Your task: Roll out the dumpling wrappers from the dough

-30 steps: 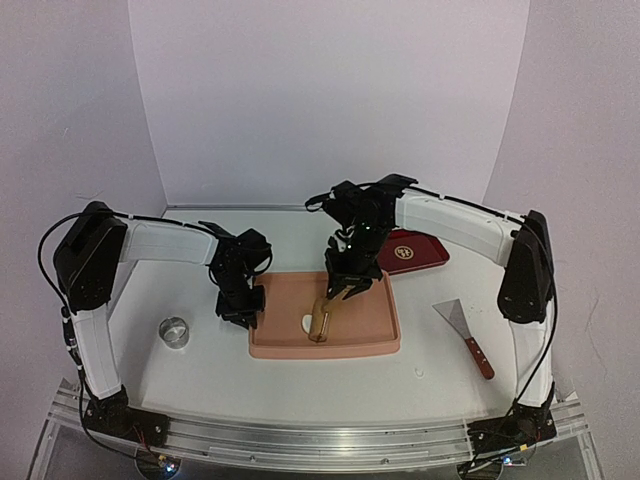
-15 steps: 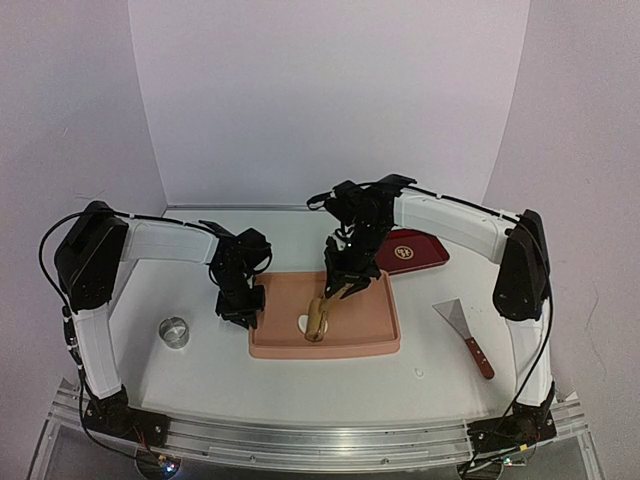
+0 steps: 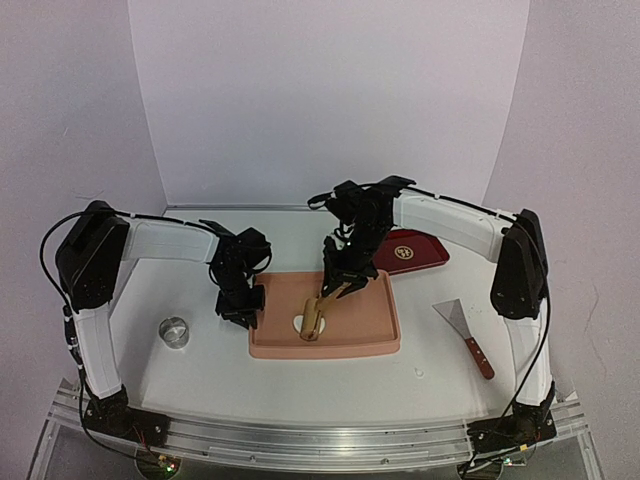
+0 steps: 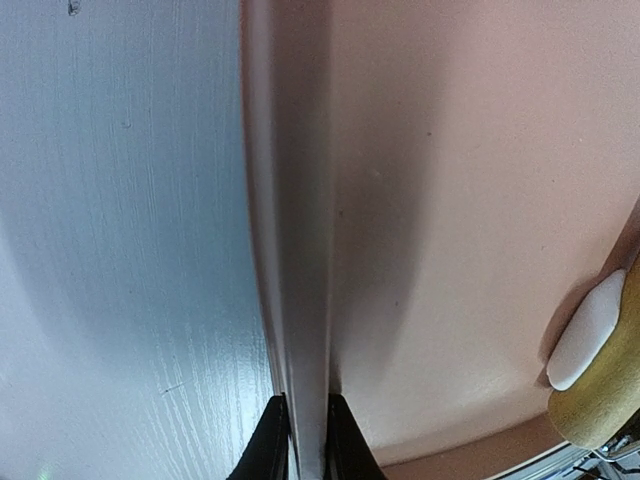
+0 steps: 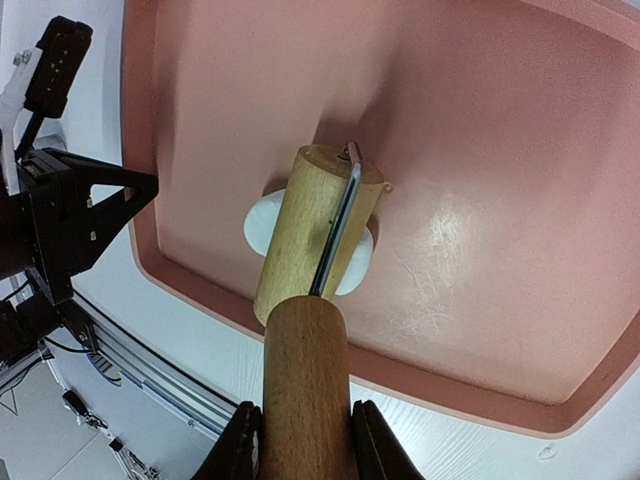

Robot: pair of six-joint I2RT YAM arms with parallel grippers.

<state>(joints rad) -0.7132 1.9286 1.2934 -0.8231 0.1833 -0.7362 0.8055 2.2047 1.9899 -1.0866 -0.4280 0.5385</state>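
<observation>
Wooden rolling pin (image 5: 310,225): handle clenched in right claw (image 5: 305,440), roller pressed on the dough (image 5: 262,222), near-left in pink tray (image 4: 300,250). Dough mostly hidden, seemingly a small flattened oval. Left claw (image 4: 300,445) pinches tray rim, likely to steady it on the counter (image 4: 120,250).

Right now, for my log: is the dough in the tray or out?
In: the dough lies inside the pink tray, under the rolling pin.

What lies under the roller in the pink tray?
White dough, poking out on both sides of the roller. Its middle is covered, so its full shape cannot be seen. The tray floor lies beneath.
</observation>
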